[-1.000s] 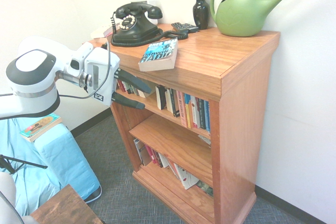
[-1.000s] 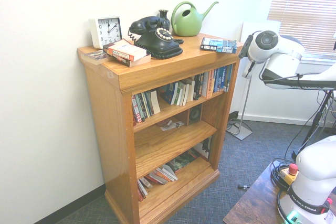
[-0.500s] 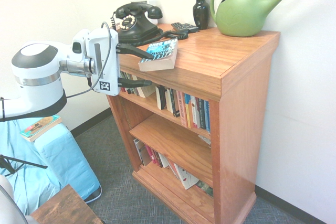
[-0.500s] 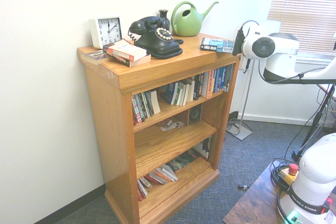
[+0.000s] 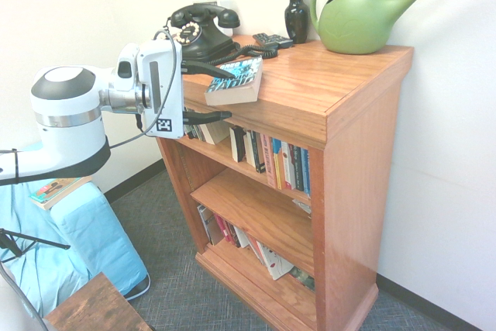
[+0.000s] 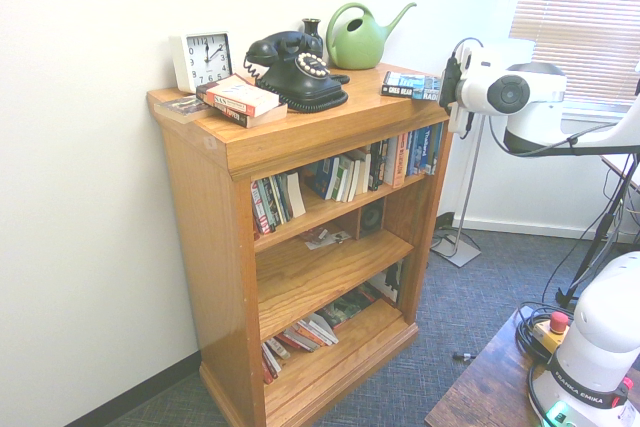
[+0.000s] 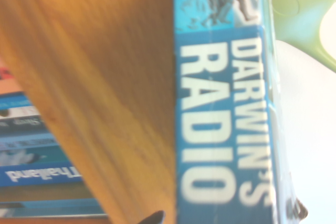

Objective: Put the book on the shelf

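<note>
The tool [image 5: 226, 92] stands wide open and empty, level at the bookcase's front corner, one finger above the top slab [image 5: 325, 75] beside the Greg Bear paperback [image 5: 235, 81], the other below the slab's edge. That paperback lies flat near the slab's front edge, overhanging slightly, not yet on the top inner shelf [image 5: 256, 172]. Risk: closing thus would likely clamp slab and book together, or the upper finger nudge the book toward the black telephone [image 5: 198, 32].
</note>
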Robot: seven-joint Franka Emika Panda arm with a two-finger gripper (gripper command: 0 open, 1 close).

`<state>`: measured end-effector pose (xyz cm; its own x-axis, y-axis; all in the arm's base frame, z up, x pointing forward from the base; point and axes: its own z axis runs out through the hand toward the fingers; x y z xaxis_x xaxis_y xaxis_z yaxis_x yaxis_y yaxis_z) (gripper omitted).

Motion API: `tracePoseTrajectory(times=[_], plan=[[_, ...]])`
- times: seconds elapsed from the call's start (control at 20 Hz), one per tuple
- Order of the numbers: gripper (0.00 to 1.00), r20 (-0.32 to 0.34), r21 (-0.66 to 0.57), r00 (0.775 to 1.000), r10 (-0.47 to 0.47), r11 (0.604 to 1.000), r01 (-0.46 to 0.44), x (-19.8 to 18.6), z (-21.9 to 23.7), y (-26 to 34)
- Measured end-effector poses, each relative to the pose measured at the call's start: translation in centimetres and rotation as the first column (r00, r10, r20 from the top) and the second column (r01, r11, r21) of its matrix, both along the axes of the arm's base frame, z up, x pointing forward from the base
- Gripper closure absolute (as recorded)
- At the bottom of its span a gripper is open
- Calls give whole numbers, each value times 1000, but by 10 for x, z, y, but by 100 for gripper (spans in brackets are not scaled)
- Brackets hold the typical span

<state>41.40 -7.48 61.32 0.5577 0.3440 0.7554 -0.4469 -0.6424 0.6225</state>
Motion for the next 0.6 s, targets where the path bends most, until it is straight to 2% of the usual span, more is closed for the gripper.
tracePoseTrajectory(times=[0.45, 0.5, 0.6], plan=[[0, -19, -11, 1000, 7, 1000, -7, 32, -3, -2], [100, -21, -9, 1000, 3, 1000, -3, 33, -5, -3], [100, -19, -9, 1000, -6, 1000, 5, 33, -7, -8]])
